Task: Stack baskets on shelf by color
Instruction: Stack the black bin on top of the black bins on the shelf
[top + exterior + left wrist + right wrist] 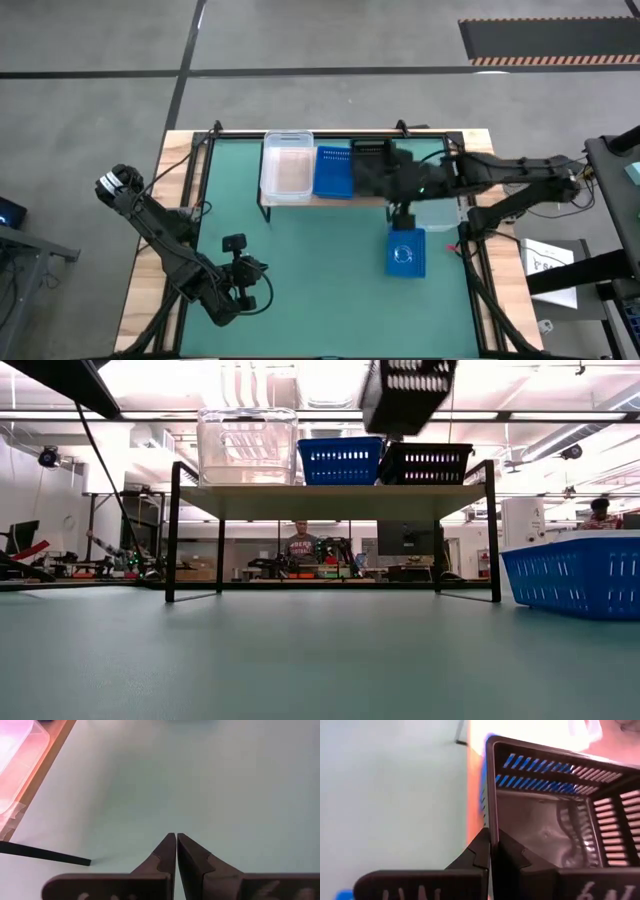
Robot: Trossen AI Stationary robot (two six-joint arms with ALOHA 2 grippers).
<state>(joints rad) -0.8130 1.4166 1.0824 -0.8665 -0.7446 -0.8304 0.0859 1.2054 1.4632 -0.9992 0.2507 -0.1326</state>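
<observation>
Waiting at seven o'clock, the left gripper point(176, 836) is pressed together, empty. Farther off, at one o'clock above the shelf point(330, 501), the right gripper point(492, 836) pinches the black mesh basket point(405, 390) by its rim; it looks light, stiff, best held on that thin wall.

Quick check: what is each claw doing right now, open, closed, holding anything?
Left claw: closed, empty, over bare table.
Right claw: closed on the wall of a black basket, held above the shelf.
</observation>
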